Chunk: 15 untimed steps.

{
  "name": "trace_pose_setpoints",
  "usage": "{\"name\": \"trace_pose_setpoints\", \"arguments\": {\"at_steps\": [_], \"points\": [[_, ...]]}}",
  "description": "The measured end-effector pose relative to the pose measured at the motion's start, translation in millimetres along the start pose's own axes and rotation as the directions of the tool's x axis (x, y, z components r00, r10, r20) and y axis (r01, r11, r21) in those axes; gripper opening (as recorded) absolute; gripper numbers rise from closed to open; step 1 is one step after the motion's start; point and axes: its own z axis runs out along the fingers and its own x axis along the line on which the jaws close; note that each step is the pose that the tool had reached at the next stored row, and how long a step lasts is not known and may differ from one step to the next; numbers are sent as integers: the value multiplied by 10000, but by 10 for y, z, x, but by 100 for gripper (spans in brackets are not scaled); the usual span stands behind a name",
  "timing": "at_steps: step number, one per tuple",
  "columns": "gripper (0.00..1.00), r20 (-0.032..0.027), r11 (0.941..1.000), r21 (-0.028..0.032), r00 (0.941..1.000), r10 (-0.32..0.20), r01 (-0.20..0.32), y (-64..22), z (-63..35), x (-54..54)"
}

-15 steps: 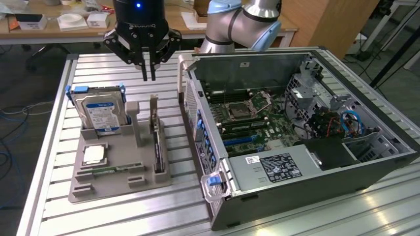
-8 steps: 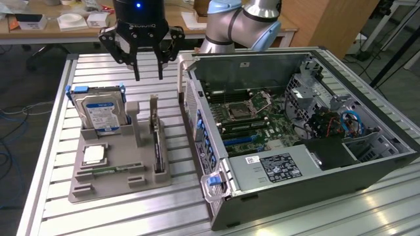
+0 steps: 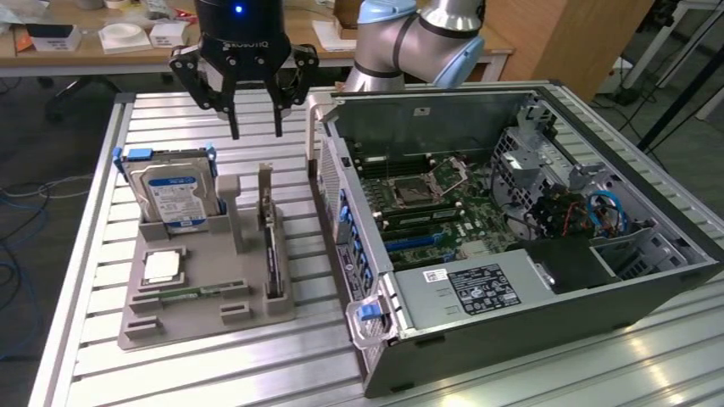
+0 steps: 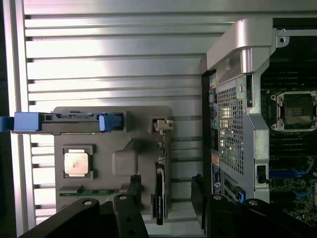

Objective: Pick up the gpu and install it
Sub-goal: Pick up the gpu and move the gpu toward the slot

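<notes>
Your end effector (image 3: 257,129) hangs above the counter (image 3: 147,127) with its two dark fingers (image 3: 236,123) spread wide apart and nothing between them. It touches nothing. In the wrist view, the end effector (image 4: 165,184) straddles the line of the gpu (image 4: 159,191), one finger on each side and clear of it.

The gpu (image 3: 270,242) stands on its long edge in a slot of the grey holder tray (image 3: 192,320), along the side of the tray that faces the computer case (image 3: 453,91). Its dark board runs the length of the slot, and its pale bracket is at the end nearer the end effector. It has not been lifted.

On the same tray you have:
- a silver hard drive (image 3: 172,193) with a blue-white label, upright in a blue carrier at the end of the tray nearer the end effector
- a square processor (image 3: 162,267) lying flat in a recess
- a slim green memory stick (image 3: 186,292) just beside the processor

The tray lies toward the counter edge on the exterior view's left. The open case lies just beside it, toward the edge on the exterior view's right, with its motherboard (image 3: 430,195) exposed and facing up.

In the wrist view you can see the tray (image 4: 124,163), the hard drive (image 4: 69,123), the processor (image 4: 76,161), the memory stick (image 4: 91,191), the case (image 4: 237,99) and the slatted counter (image 4: 114,64).
</notes>
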Motion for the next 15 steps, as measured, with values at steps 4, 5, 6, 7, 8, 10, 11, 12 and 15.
{"name": "trace_pose_setpoints", "arguments": {"at_steps": [4,5,6,7,8,10,11,12,15], "points": [[53,0,10000,0,10000,0,0,0,10,0],[53,0,10000,0,10000,0,0,-1,16,0],[53,0,10000,0,10000,0,0,-1,22,1],[53,0,10000,0,10000,0,0,-1,29,1],[53,0,10000,0,10000,0,0,-2,36,1],[53,0,10000,0,10000,0,0,-2,51,1],[53,0,10000,0,10000,0,0,-3,58,1],[53,0,10000,0,10000,0,0,-3,66,2],[53,-1,10000,1,10000,0,0,-4,88,2]]}}
